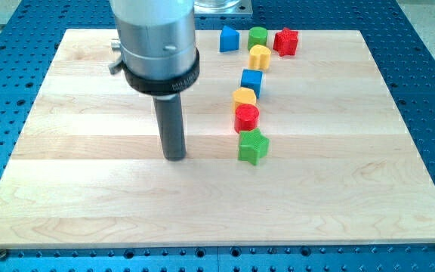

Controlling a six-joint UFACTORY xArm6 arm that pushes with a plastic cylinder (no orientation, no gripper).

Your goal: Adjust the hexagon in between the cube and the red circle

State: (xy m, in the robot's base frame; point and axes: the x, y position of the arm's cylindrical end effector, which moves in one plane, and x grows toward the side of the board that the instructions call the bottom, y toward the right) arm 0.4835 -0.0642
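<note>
The yellow hexagon [244, 97] sits right of the board's middle, touching the blue cube [251, 80] above it and the red circle [246, 117] below it. A green star [253, 146] lies just below the red circle. My tip [174, 156] rests on the board well to the left of this column, about level with the green star and apart from every block.
Near the view's top are a blue block [229, 38], a green circle [257, 36], a red star [285, 41] and a yellow block [259, 57]. The wooden board [89, 196] lies on a blue perforated table [429, 45].
</note>
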